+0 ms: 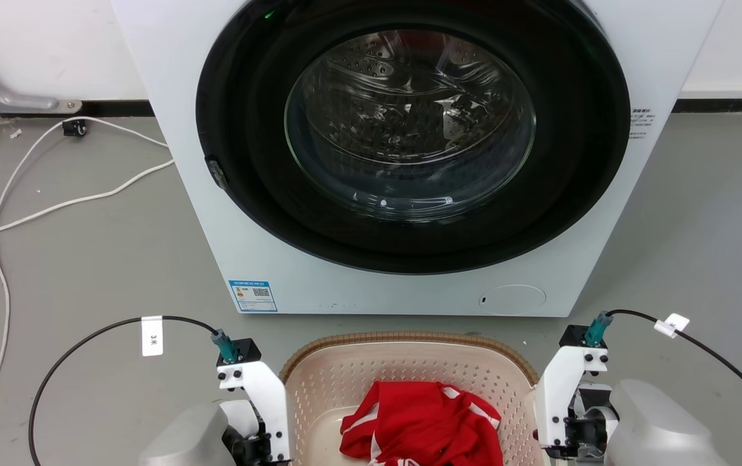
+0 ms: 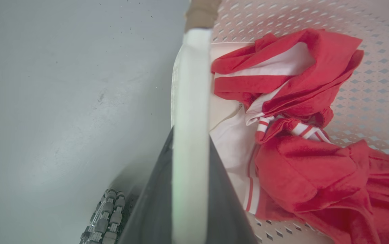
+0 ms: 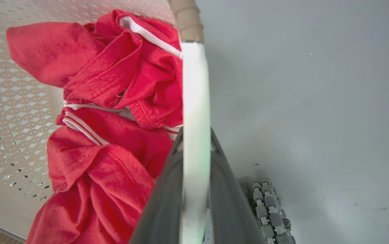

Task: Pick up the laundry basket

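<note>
Cream-beige perforated plastic under a brown woven-look rim: the laundry basket (image 1: 403, 370) sits on the grey floor (image 1: 86, 259) just in front of the washing machine (image 1: 267, 246), between the robot's two arms. A crumpled red-and-white garment (image 1: 422, 421) lies inside it.

The left gripper (image 2: 191, 135) has its two dark fingers pressed against either face of the white left handle (image 2: 191, 84). No gap shows, so it looks clamped on. The right gripper (image 3: 196, 135) grasps the white right handle (image 3: 194, 84) in the same way.

The basket seems to rest on the floor, though its underside is hidden. I judge that the grasp is made and the lift has not yet begun.

The next move calls for both arms to rise together at an even rate. That should keep the basket level, so the handles do not twist out of the fingers and the garment does not spill. The basket must also stay clear of the machine's front.
</note>
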{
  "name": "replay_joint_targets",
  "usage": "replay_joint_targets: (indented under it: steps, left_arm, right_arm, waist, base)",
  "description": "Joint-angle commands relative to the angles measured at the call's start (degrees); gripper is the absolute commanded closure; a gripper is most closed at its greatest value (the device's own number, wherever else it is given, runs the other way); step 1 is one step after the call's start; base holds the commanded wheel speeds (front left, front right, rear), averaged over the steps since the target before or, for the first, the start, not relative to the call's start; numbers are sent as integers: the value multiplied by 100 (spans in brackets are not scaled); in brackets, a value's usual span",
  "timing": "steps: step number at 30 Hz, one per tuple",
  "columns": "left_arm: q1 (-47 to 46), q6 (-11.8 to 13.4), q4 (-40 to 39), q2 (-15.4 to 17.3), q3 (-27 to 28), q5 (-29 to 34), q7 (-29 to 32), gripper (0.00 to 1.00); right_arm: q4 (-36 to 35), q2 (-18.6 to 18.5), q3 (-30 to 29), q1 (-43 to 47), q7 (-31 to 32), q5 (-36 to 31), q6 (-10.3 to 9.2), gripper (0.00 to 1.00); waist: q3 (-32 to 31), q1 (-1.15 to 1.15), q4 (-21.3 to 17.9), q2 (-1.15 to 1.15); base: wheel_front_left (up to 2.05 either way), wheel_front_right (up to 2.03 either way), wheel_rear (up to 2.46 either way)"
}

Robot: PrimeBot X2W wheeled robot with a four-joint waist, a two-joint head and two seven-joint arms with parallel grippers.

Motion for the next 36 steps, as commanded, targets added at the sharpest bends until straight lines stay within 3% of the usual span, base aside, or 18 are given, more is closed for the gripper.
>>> replay_joint_targets:
  steps: [1, 36]
  left_arm:
    - [-11, -63, -57, -135, -10, -82, -34, 100]
    - [-145, -63, 17, -180, -197, -274, -223, 100]
  right_arm:
    - [-61, 161, 10, -4, -11, 72, 28, 100]
    - [-43, 167, 121, -96, -46, 291, 30, 100]
  waist:
    - [-2, 1, 1, 0]
    - [97, 1, 40, 0]
  base:
    - [0, 0, 0]
    - [0, 0, 0]
